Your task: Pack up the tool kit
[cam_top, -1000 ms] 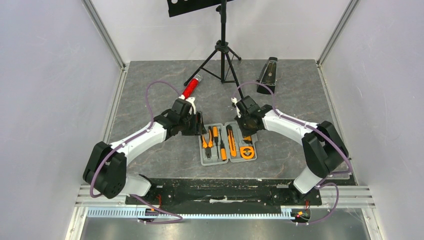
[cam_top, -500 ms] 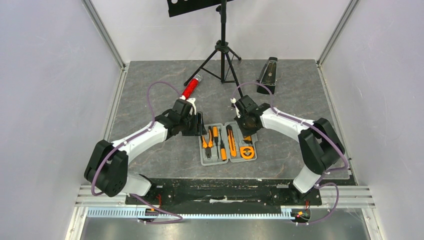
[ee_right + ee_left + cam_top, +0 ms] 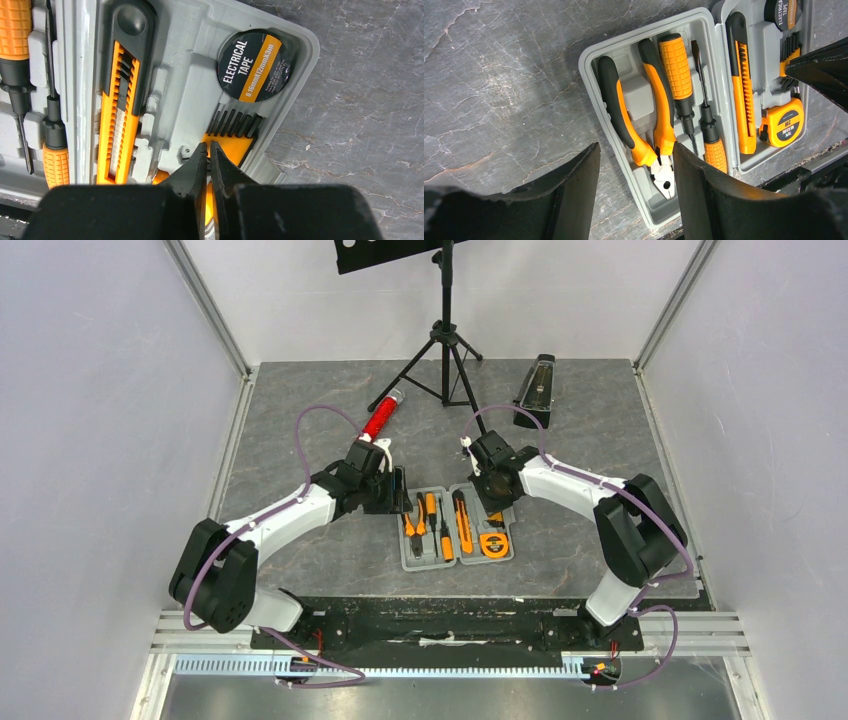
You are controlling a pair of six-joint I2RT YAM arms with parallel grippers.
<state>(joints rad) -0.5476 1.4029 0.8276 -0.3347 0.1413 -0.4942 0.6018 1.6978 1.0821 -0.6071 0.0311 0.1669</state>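
White shells on left arm (image 3: pixel 290 514) and right arm (image 3: pixel 566 483), black joint housings (image 3: pixel 215 585), purple cable (image 3: pixel 298 432) looped along each. Matte black wedge fingers (image 3: pixel 549 200) on left gripper (image 3: pixel 635 148). Black base plate (image 3: pixel 450 618), near edge.

The left arm (image 3: pixel 285 518) and right arm (image 3: pixel 575 485) bow outward from the lower frame, wrists converging near centre. The left gripper (image 3: pixel 635 152) gapes wide; the right gripper (image 3: pixel 208 150) is pinched nearly closed.
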